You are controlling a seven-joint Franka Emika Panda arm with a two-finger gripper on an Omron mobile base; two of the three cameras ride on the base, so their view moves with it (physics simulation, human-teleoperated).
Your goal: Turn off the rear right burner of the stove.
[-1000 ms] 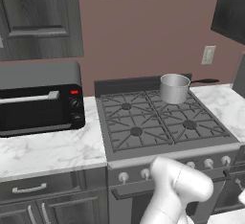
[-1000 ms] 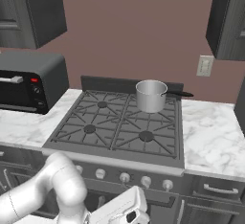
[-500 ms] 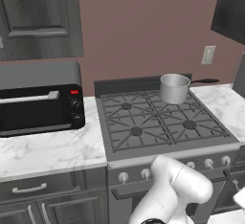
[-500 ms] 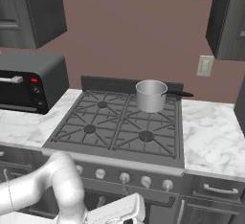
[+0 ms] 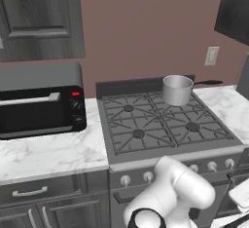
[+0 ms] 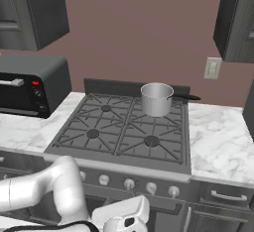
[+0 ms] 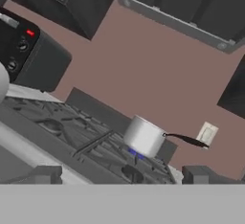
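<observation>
Your wide grey steel gas stove (image 6: 124,162) is untouched: blue flame shows under the steel saucepan (image 7: 144,137) on the dark-grated rear right burner (image 6: 158,119), at its back right corner. Your tool (image 7: 119,175) hangs low before the silver knobs (image 6: 129,184), fingertips apart, apparently empty.

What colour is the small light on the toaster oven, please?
Red; the light on the black toaster oven shows best in the left base view.
</observation>
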